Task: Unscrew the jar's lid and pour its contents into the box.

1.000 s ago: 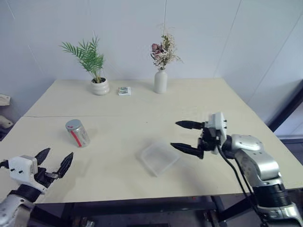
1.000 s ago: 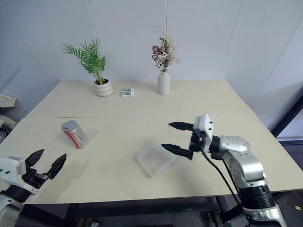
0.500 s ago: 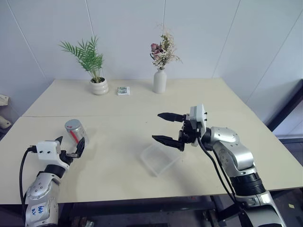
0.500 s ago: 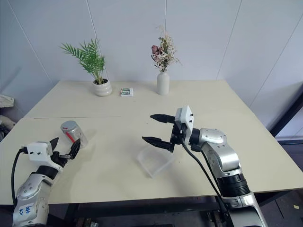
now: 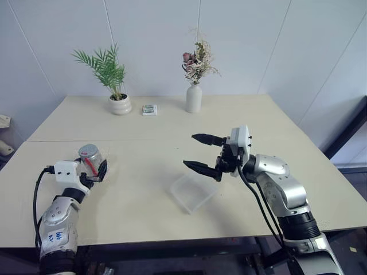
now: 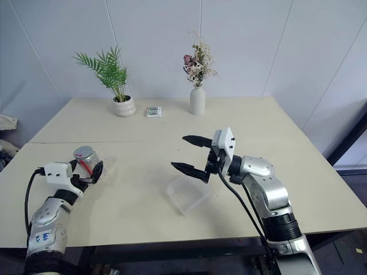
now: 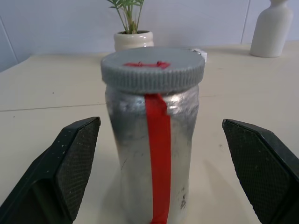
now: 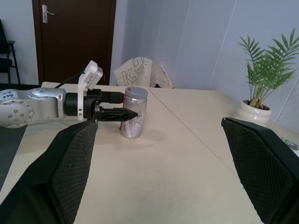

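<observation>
At lower left of the head view, the jar [image 5: 91, 160] stands upright on the counter [image 5: 143, 195], lid [image 7: 153, 68] on, between the spread fingers of the left end effector [image 5: 94, 170], untouched. Right end effector [image 5: 199, 152] hovers at centre, fingers apart, above the box [image 5: 194, 192].

Head stereo pair overlooking table [image 5: 229, 114], wrist views (level) facing jar [image 7: 154, 140]
</observation>
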Available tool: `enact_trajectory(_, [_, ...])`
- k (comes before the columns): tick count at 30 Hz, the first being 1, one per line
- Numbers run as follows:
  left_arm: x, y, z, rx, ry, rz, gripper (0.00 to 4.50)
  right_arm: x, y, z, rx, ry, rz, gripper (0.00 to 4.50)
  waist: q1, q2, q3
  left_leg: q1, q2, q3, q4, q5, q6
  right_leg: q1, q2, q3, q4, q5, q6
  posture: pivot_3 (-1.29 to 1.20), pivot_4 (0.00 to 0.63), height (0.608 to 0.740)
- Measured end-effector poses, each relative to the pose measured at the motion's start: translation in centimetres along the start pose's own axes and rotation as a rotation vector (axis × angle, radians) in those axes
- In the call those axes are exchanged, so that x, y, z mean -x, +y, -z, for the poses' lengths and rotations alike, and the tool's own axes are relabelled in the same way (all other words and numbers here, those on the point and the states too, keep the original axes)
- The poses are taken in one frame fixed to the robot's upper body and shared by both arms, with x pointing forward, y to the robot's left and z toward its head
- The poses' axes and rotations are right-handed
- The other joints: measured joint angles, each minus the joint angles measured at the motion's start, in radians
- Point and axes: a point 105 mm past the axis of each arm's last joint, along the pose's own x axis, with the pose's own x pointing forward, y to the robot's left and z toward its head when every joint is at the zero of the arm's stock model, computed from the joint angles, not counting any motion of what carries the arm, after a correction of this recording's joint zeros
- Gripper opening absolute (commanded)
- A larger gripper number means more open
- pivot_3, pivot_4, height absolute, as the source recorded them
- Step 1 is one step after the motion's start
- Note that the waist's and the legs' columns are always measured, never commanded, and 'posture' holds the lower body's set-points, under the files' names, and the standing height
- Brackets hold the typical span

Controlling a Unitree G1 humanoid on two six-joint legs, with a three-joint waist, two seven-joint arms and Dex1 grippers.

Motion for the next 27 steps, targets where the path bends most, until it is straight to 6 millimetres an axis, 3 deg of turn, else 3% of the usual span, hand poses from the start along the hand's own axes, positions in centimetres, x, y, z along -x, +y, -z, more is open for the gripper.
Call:
enact_trajectory(6, [-1.2, -0.4, 0.2, -0.005, 0.007, 0.017, 4.46, 0.1, 0.5, -0.2, 0.002, -0.005, -0.003, 4.5, -0.001, 0.0, 0.0, 0.0, 0.0, 0.0, 0.0, 0.0, 0.0, 0.0, 0.0, 0.0, 0.0, 0.0, 0.0, 0.0, 0.15, 0.74])
enact_trajectory(9, [-1.2, -0.5, 0.6, -0.006, 0.019, 0.02, 3.85, 0.2, 1.0, -0.2, -0.014, -0.006, -0.021, 4.5, 0.0, 0.0, 0.0, 0.0, 0.0, 0.0, 0.0, 0.0, 0.0, 0.0, 0.0, 0.0, 0.0, 0.0, 0.0, 0.0, 0.15, 0.74])
enact_trajectory(15, [-1.2, 0.0, 0.9, -0.019, 0.037, 0.009, 1.97, 0.3, 2.1, -0.9, -0.027, -0.009, -0.092, 4.5, 0.0, 0.0, 0.0, 0.0, 0.0, 0.0, 0.0, 0.0, 0.0, 0.0, 0.0, 0.0, 0.0, 0.0, 0.0, 0.0, 0.15, 0.74])
enact_trajectory(23, [-1.4, 0.5, 0.9, -0.055, 0.042, -0.01, 1.95, 0.3, 2.5, -0.7, -0.054, 0.006, -0.124, 4.5, 0.0, 0.0, 0.0, 0.0, 0.0, 0.0, 0.0, 0.0, 0.0, 0.0, 0.0, 0.0, 0.0, 0.0, 0.0, 0.0, 0.15, 0.74])
enact_trajectory(27, [-1.6, -0.8, -0.1, -0.011, -0.009, 0.073, 1.95, 0.6, 2.3, -0.7, -0.049, 0.025, -0.113, 4.5, 0.001, 0.0, 0.0, 0.0, 0.0, 0.0, 0.0, 0.0, 0.0, 0.0, 0.0, 0.0, 0.0, 0.0, 0.0, 0.0, 0.15, 0.74])
